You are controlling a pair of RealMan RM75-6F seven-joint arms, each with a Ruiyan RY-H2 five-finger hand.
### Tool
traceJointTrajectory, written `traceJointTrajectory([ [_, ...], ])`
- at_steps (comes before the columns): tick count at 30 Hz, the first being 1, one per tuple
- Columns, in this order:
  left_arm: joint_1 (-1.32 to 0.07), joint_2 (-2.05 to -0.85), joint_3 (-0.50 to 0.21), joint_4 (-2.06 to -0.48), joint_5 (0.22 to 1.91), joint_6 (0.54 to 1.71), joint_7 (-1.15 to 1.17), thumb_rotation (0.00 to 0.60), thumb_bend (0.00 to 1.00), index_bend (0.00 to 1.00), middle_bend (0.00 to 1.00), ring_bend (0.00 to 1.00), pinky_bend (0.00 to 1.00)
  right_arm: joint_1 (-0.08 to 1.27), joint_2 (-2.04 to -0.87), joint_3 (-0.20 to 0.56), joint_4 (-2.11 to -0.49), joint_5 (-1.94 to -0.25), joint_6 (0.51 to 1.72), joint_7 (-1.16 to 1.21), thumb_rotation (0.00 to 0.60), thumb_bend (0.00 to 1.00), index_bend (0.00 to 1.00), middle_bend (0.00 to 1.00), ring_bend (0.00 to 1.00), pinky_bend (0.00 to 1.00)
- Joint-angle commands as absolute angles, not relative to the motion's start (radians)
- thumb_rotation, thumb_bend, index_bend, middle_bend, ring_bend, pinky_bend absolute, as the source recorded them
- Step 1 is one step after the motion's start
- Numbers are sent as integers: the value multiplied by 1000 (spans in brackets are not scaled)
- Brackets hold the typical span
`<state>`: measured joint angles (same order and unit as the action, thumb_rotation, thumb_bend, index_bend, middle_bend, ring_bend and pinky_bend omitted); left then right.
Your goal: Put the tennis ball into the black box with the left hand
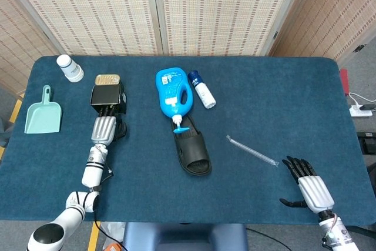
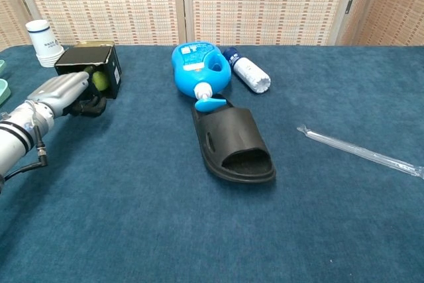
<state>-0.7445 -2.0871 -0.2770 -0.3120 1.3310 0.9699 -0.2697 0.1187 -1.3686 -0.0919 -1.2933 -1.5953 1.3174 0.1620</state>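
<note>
Now | blue cloth table (image 1: 264, 86) | woven screens (image 1: 223, 10) behind | left hand (image 2: 63, 91) has let go of tennis ball (image 2: 100, 81)

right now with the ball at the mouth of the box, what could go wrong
The tennis ball sits just inside the black box opening, which faces sideways, so it may roll back out. The left hand presses close against the box and could shove it toward the white paper cups.
</note>
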Motion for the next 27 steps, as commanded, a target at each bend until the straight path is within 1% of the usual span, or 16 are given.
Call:
traceJointTrajectory([
  [1,-757,-2082,-268,-308,1338,991,-306,210,543,0,0,0,0,118,-1369,-93,-1292,-1597,1319,162,600,0,0,0,0,0],
  [13,-750,-2046,-242,-344,1334,937,-313,199,538,0,0,0,0,114,-1371,-94,-1288,-1605,1334,167,600,0,0,0,0,0],
  [17,-750,-2036,-234,-355,1335,918,-308,204,538,6,0,0,0,113,-1373,-93,-1286,-1609,1340,166,600,0,0,0,0,0],
  [19,-740,-2035,-227,-355,1336,921,-310,209,539,25,0,0,0,113,-1374,-93,-1284,-1609,1341,166,600,0,0,0,0,0],
  [23,-735,-2039,-220,-352,1339,933,-314,201,538,69,0,0,0,113,-1377,-91,-1279,-1610,1344,169,600,0,0,0,0,0],
  [27,-735,-2040,-217,-350,1340,938,-312,207,522,142,0,0,0,113,-1378,-92,-1276,-1613,1346,171,600,0,0,0,0,0],
])
